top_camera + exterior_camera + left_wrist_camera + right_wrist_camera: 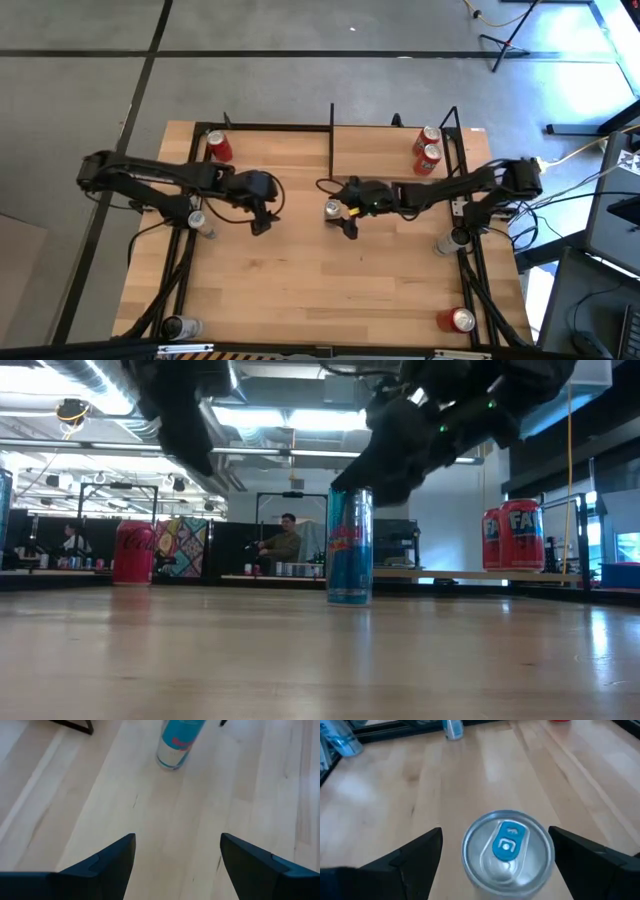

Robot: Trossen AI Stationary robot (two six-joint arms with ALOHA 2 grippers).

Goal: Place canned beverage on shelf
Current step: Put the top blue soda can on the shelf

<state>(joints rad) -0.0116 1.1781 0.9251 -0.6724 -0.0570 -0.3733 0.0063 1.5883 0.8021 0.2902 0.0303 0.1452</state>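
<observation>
A tall blue canned beverage [332, 209] stands upright on its base on the tabletop, near the middle; it also shows in the low view [349, 545]. My right gripper [495, 832] hovers open just above the can's top [507, 851], one finger on either side, touching nothing. My left gripper [177, 837] is open and empty, to the left of the can [177, 745] and pointing toward it. The shelf [375, 150], a light-wood board in black rods, sits at the far right and holds two red cans [428, 150].
A red can [218, 146] stands at the far left corner. Silver cans stand by the left edge [200, 222], the right edge [450, 240] and the near left corner [180, 325]. A red can [460, 320] is at the near right corner.
</observation>
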